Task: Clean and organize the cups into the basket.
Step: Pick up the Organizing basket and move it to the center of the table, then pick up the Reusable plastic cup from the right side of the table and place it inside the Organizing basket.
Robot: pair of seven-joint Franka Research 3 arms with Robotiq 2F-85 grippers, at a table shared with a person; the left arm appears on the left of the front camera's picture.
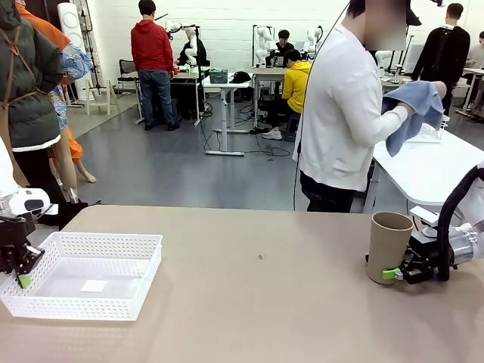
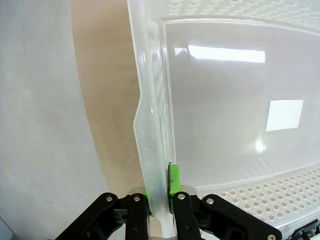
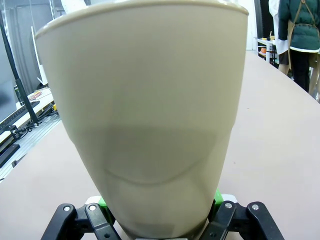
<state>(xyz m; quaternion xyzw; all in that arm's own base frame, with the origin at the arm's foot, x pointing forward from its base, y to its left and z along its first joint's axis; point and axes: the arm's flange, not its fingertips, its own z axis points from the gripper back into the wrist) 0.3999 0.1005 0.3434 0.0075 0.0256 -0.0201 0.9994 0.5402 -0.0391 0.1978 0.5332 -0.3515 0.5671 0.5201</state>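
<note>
The tan cup (image 1: 389, 246) stands upright on the table (image 1: 257, 310), clamped at its base by the right gripper (image 1: 399, 272). Next it likely needs lifting across to the basket (image 1: 113, 248), far to that gripper's left, whose end wall the left gripper (image 1: 21, 274) pinches. Nothing blocks the way; beyond the right gripper a person (image 1: 344, 113) works a blue cloth (image 1: 417, 106).

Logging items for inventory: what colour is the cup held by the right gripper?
Tan-brown; the cup shows best in the front view.
</note>
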